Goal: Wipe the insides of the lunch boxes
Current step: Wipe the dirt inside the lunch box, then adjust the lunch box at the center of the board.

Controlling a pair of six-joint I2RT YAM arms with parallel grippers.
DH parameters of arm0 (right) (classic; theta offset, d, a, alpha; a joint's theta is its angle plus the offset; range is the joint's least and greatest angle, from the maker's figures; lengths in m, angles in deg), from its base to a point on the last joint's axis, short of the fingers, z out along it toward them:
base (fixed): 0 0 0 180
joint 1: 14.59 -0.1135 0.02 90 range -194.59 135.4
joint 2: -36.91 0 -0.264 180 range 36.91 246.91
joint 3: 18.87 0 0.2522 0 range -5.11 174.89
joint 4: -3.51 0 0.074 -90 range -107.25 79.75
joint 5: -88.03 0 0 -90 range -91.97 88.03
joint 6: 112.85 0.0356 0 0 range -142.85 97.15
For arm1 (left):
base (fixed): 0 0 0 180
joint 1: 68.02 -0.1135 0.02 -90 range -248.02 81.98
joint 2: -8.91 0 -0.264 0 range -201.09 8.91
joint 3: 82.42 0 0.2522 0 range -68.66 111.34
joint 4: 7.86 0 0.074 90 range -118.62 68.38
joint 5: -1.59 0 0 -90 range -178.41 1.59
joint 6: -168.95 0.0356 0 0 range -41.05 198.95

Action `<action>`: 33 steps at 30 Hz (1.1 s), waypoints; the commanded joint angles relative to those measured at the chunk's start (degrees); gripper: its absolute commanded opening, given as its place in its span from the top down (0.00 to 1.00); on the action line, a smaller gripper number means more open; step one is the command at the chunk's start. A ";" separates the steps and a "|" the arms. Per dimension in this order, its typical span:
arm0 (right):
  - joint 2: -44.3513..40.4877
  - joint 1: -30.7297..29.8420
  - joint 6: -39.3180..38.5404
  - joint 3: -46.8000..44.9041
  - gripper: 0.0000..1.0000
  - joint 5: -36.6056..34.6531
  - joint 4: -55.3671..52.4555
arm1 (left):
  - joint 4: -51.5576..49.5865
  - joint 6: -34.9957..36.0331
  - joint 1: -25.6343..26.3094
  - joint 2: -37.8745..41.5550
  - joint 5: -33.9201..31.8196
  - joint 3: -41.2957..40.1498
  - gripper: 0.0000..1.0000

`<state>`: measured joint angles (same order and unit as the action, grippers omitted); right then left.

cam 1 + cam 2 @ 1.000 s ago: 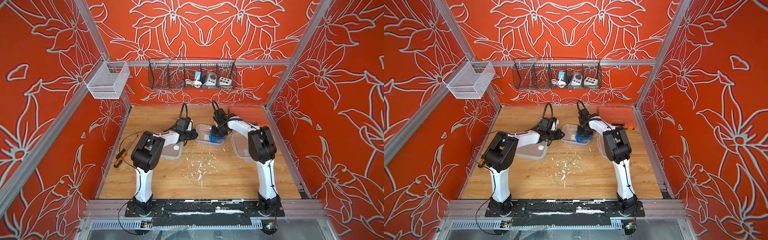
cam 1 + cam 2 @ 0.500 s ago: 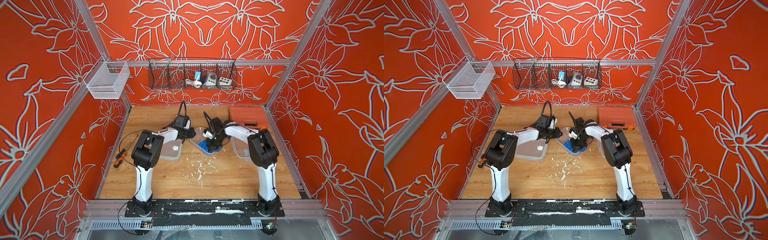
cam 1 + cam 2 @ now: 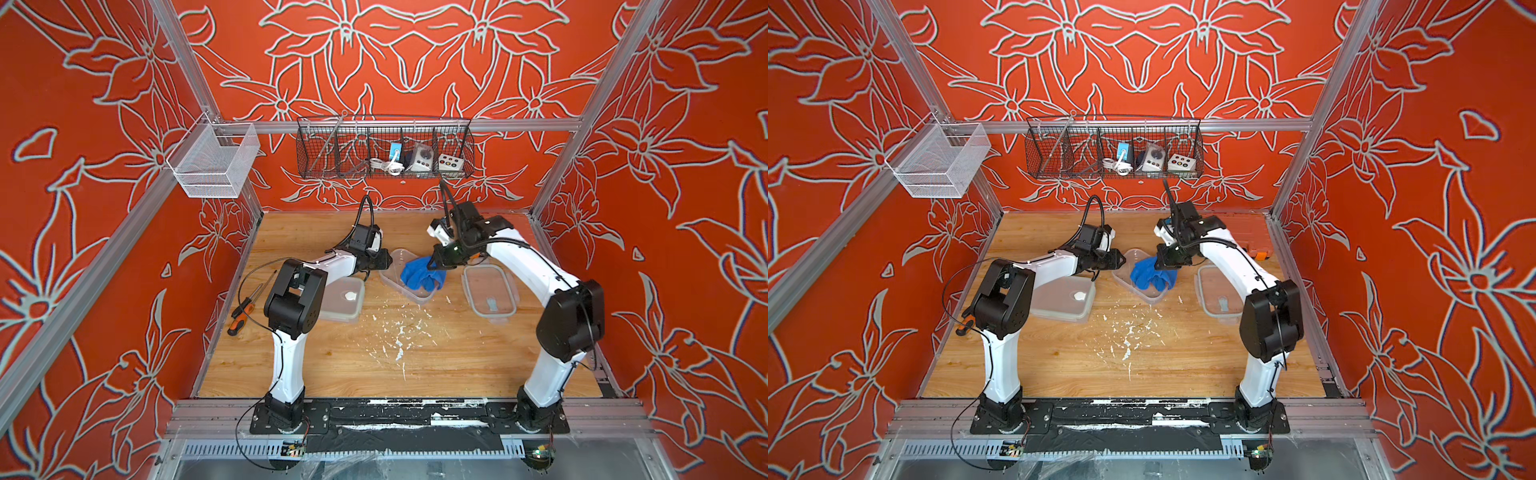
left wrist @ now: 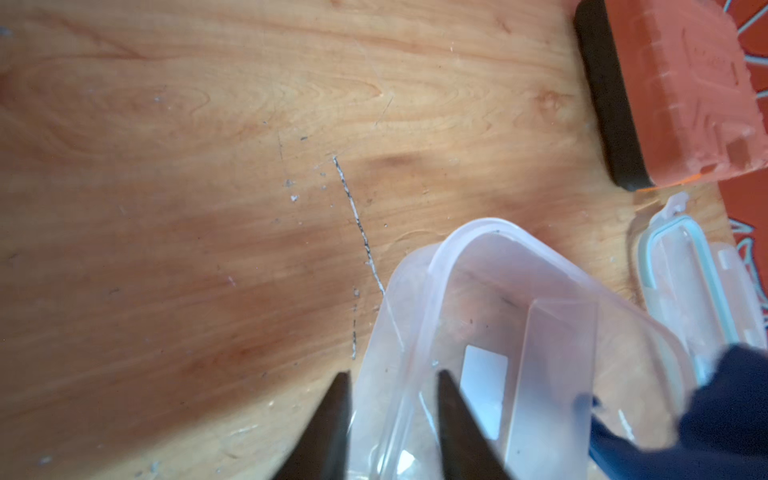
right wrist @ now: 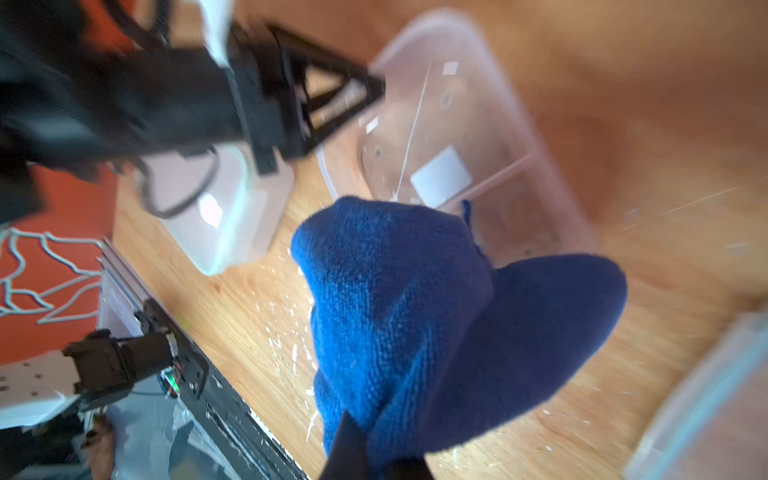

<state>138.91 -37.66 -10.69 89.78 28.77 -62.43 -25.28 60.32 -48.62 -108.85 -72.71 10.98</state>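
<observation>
Clutter crowds both grippers on the wooden table (image 3: 332, 374). The left gripper (image 4: 394, 428) has its jaws apart. One finger sits outside and one inside the near wall of the divided lunch box (image 4: 519, 286), and slack shows on either side of the plastic.

In both top views that box lies between the two grippers, with a white label beside its divider. The right gripper (image 5: 374, 457) is clamped on a blue cloth (image 5: 395, 311). The cloth hangs from it over the end of the box nearest that gripper and hides that end. Whether the cloth touches the box floor I cannot tell.

The second lunch box (image 3: 347, 297) lies behind the left gripper, partly under that arm, with a white blob inside it. A clear lid (image 3: 490, 291) lies just beside the right gripper, on the side away from the divided box. An orange tool case (image 4: 673, 83) sits ahead of the left gripper, beyond the box.

White crumbs (image 3: 399, 332) are scattered over the wood on the arm-base side of both grippers. A screwdriver (image 3: 245, 305) lies well behind the left gripper at the table's edge. A black wire basket (image 3: 384, 149) hangs on the back wall, high above both grippers.
</observation>
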 commanded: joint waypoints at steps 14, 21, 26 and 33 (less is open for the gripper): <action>-11.31 7.14 0.17 -2.62 1.00 -9.63 6.67 | -12.72 -8.42 5.87 18.72 -3.04 -7.09 0.44; -14.61 12.05 0.26 -2.56 1.00 -10.79 7.34 | -14.72 -17.40 14.32 17.54 -3.72 -11.16 0.44; -15.75 12.75 0.35 -3.93 1.00 -10.09 7.39 | -14.08 -20.07 15.57 15.54 -3.90 -11.83 0.44; -17.18 13.06 0.52 -6.34 1.00 -9.79 8.09 | -15.16 -19.89 15.93 8.77 -5.25 -5.05 0.44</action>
<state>123.33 -25.05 -9.90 84.14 19.07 -55.11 -39.45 41.19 -33.01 -97.66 -76.40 2.80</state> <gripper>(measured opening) 0.063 0.560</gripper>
